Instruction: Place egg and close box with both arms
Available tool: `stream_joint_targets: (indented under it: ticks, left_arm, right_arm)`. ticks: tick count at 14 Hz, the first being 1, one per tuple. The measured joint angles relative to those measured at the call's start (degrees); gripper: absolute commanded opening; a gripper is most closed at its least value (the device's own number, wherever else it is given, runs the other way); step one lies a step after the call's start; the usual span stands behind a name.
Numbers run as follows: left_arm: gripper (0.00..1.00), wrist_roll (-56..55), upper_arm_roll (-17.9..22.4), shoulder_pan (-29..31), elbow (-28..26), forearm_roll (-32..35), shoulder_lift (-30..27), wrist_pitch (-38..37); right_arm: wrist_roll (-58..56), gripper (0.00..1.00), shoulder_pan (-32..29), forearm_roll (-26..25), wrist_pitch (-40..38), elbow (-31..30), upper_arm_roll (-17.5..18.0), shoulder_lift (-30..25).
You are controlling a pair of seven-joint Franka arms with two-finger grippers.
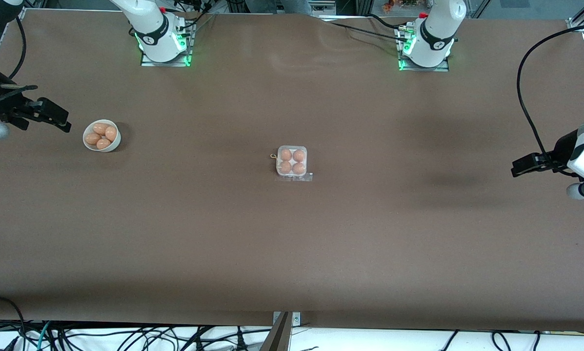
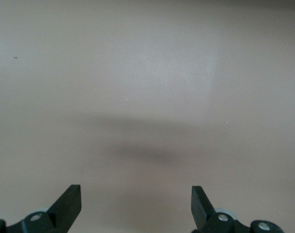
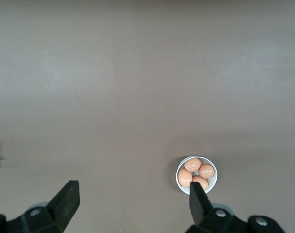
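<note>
Both end effectors, left [image 1: 516, 170] and right [image 1: 65, 124], are held wide open and empty at the desk [image 1: 292, 253] ends (arms waiting), since the box [image 1: 292, 163] appears filled and shut.

Open right hand [image 3: 132, 201] above bowl [image 3: 211, 180] of 4 eggs [image 3: 196, 173]

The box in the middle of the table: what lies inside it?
The box holds four brown eggs, one per cell. Whatever lies beneath them is hidden.
</note>
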Motion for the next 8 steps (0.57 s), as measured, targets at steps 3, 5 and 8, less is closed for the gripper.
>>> stream_joint_targets:
  ticks: [3, 5, 8]
  left_arm:
    - [1.00, 0.0, -1.1, 0.6, -0.7, 0.0, -0.2, 0.1]
    - [1.00, 0.0, -1.2, 0.6, -0.9, 0.0, -0.3, 0.2]
    - [1.00, 0.0, -1.2, 0.7, -0.9, 0.1, -0.5, 0.4]
  right_arm:
    - [0.0, 1.00, 0.0, 0.0, 0.0, 0.0, 0.0, 0.0]
    - [0.0, 1.00, 0.0, 0.0, 0.0, 0.0, 0.0, 0.0]
    - [0.0, 1.00, 0.0, 0.0, 0.0, 0.0, 0.0, 0.0]
